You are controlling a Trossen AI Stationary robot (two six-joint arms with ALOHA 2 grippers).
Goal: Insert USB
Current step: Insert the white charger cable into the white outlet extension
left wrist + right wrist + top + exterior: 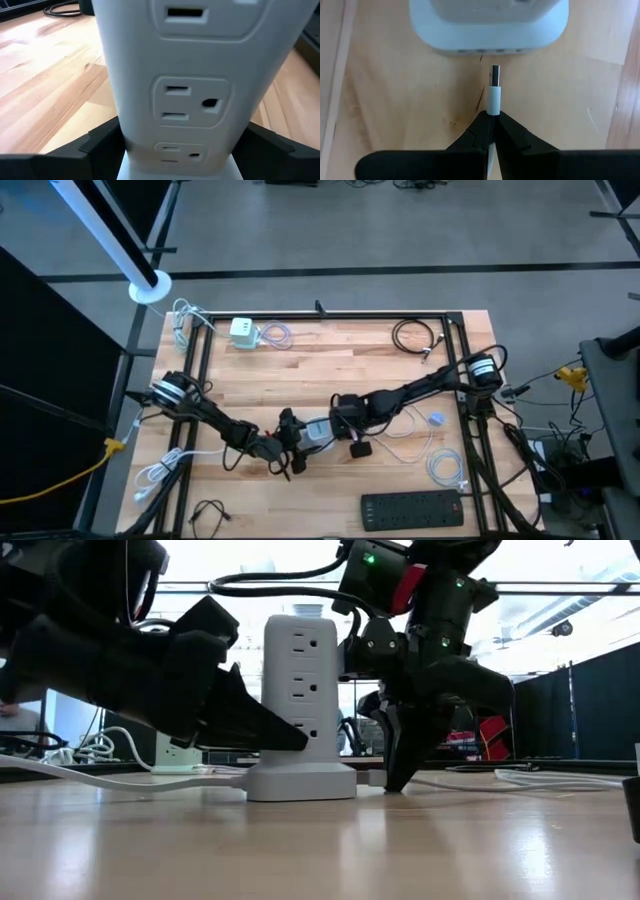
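Observation:
A white tower power strip (300, 700) stands upright on its wide base (489, 25) on the wooden table (330, 370). My left gripper (180, 145) is shut on the tower's lower part. My right gripper (493, 131) is on the tower's other side, shut on a white USB plug (494, 97). The plug's metal tip (495, 75) points at the row of small ports (490, 50) in the base and stops just short of them. In the high view both grippers meet at the tower (316, 430), near the table's middle front. My left gripper pinches the tower's lower body between its two fingers, one finger (100, 142) on each of two opposite sides (120, 125). The fingers come in about level from the table's left. The tower stays upright with its base on the table. My right gripper pinches the rear of the USB plug's white housing (493, 111) between its two fingertips (510, 132). The fingers point steeply down from above. The plug sticks out forward past the fingertips, low over the table, in line with the base's ports.
A black power strip (415, 508) lies at the near right edge and a white charger (243, 332) at the far left. A black cable coil (415, 335) lies far right. White cable loops (445, 465) lie at the near right. A metal frame (455, 370) borders the table.

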